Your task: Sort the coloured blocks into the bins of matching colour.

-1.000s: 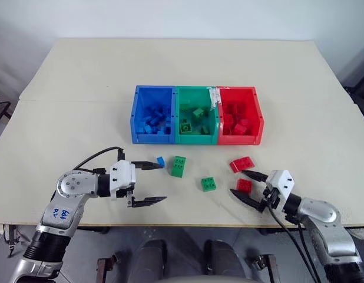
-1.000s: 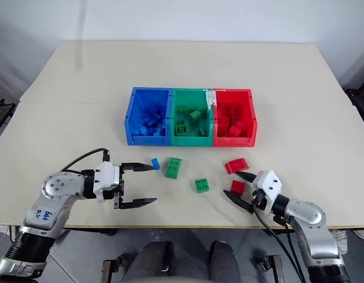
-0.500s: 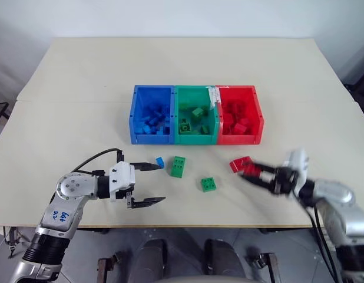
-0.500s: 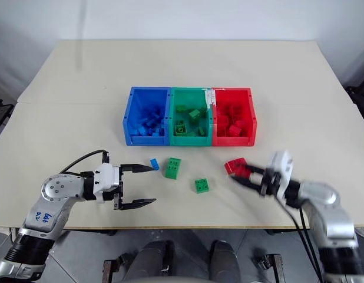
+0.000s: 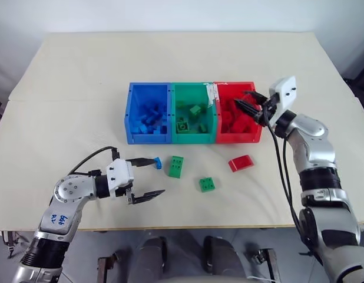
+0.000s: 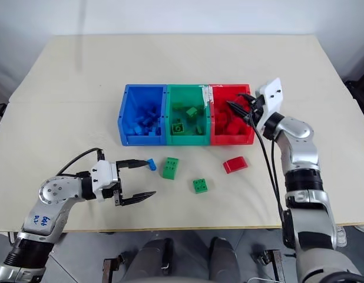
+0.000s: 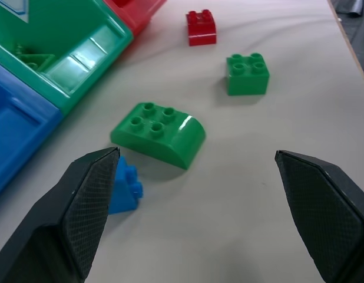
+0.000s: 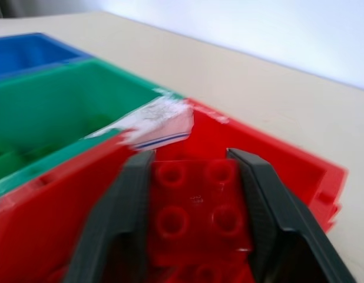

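Right claw (image 5: pixel 248 104) is raised over the red bin (image 5: pixel 255 137), at its right far corner, with a red block (image 8: pixel 197 215) pinched between the two fingers; the wrist view shows the studded top of that block sitting between the black fingers (image 8: pixel 120 218) above the bin's interior. Left claw (image 5: pixel 148 177) hovers low over the near left part of the desk (image 5: pixel 70 82), fingers spread wide and holding nothing. Its upper fingertip lies just beside the small blue block (image 5: pixel 158 163), which rests on the desk; whether they touch cannot be told. Just right of the blue block lies a green block with a rounded edge (image 5: pixel 176 167), and further right and nearer, a square green block (image 5: pixel 207 184). A loose red block (image 5: pixel 241 163) lies on the desk near the front of the red bin. The three bins stand joined in a row mid-desk: blue bin (image 5: pixel 128 118) on the left, green bin (image 5: pixel 194 139) in the middle, red on the right. Each already contains several blocks of its own colour. A patch of white tape (image 5: pixel 214 93) sits on the far rim between the green and red bins.
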